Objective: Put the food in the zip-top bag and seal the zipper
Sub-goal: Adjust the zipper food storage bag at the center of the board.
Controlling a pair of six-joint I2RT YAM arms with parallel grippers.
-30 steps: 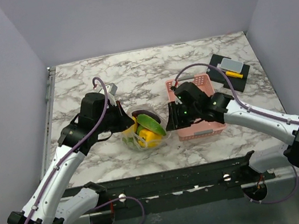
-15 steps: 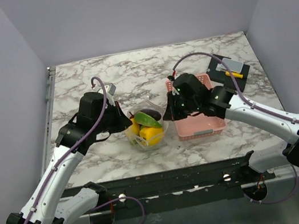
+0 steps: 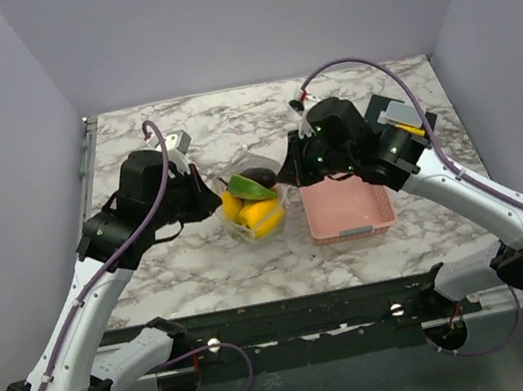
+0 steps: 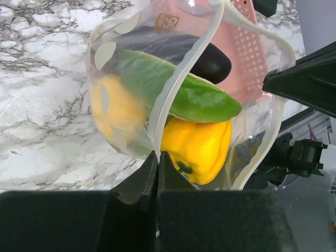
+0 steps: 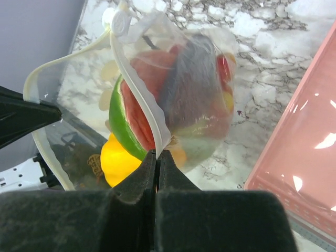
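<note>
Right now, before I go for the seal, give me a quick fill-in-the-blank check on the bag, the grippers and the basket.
1. The bag is pinched by ____ shut grippers: the left gripper and the right gripper.
2. The two sides of its zipper are apart, so the mouth is ____.
3. The pepper inside the bag is ____.
4. The basket lies on the ____ arm's side of the bag.

Missing words: two; open; yellow; right.
</note>
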